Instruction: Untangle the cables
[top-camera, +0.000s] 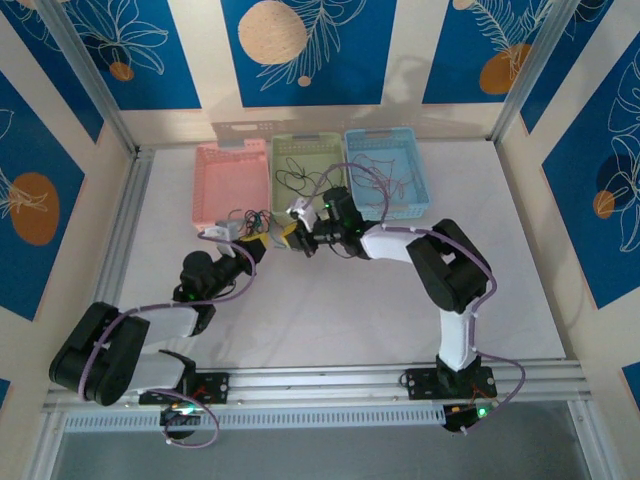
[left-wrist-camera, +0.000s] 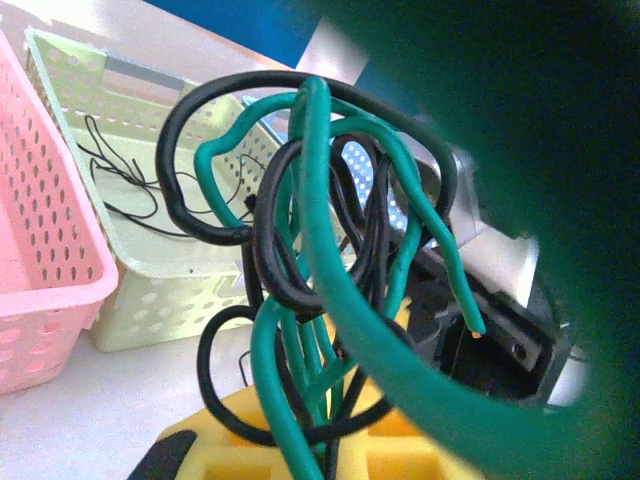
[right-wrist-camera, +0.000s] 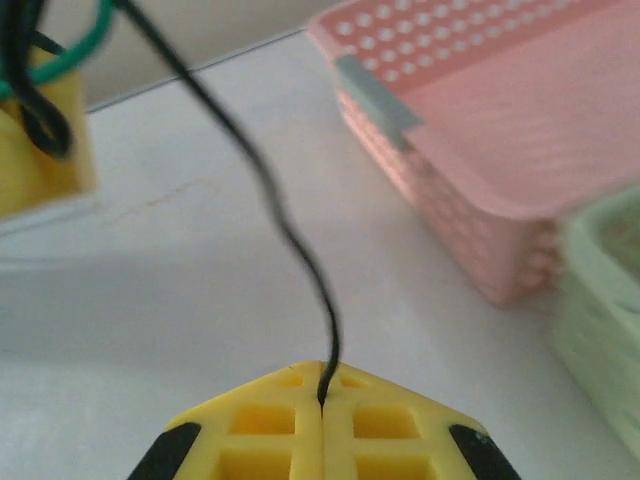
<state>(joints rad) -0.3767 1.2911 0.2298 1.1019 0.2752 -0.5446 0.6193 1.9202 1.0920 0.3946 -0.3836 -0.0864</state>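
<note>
The right end effector (right-wrist-camera: 322, 400) is pinched closed on one black cable (right-wrist-camera: 290, 240) running left to the clump of cables (left-wrist-camera: 320, 290). The left end effector (left-wrist-camera: 300, 445) clamps that clump over the bench (top-camera: 330, 310), near the pink basket (top-camera: 232, 160). The wires look light, limp and probably slippery, so take single strands close to the knot.

Quick headcount: pink basket (top-camera: 232, 190), green basket (top-camera: 305, 138), blue basket (top-camera: 380, 132) — that's three on the worktop (top-camera: 330, 310). Two tools, left tool (top-camera: 252, 243) and right tool (top-camera: 290, 233). The cables (left-wrist-camera: 315, 200) come in two colours, green and black — strands too knotted to count. Just one black cable (right-wrist-camera: 333, 340) in the right tool's pinch, plus thin black wire (left-wrist-camera: 120, 170) loose in the green basket, number unclear.
</note>
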